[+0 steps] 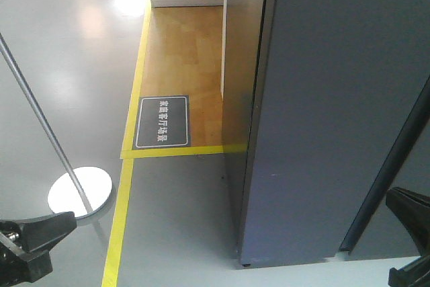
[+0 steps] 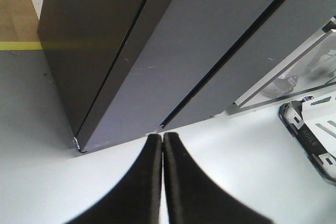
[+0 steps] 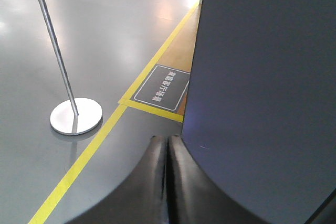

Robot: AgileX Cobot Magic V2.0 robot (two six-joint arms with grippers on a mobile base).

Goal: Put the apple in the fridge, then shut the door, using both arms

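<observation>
The fridge [image 1: 245, 65] stands at the right, dark grey, with only its outside showing. Its door [image 1: 329, 112] lies flat against it with a thin seam, and the door [image 2: 194, 51] looks the same in the left wrist view. The apple is out of view. My left gripper [image 2: 161, 138] is shut with nothing in it, low in front of the fridge's bottom corner. My right gripper [image 3: 167, 139] is shut and empty too, just left of the door [image 3: 262, 77].
A metal pole on a round base [image 1: 79, 193] stands on the grey floor at the left. Yellow tape [image 1: 131, 152] borders a wooden floor holding a dark sign [image 1: 162, 121]. A darker panel [image 2: 273, 40] adjoins the door. The robot's base [image 2: 315, 129] shows at the right.
</observation>
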